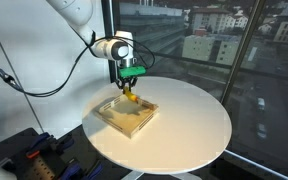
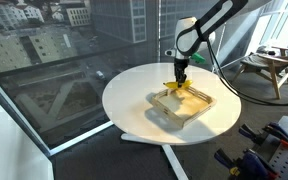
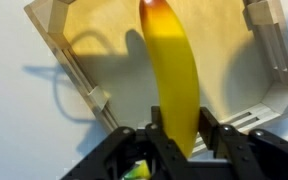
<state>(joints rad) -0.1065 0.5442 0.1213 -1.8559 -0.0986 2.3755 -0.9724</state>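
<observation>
Yellow banana (image 3: 174,75) hangs clamped in the closed gripper (image 3: 175,130), over the wooden tray (image 3: 234,70), pointing toward twelve o'clock in the wrist view. Held near one end, it could slip or swing.

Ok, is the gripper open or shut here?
Shut on the banana: in the wrist view the gripper clamps both its sides, over the wooden tray.

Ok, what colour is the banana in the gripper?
The banana is yellow, turning orange at its far tip. It shows best in the wrist view.
</observation>
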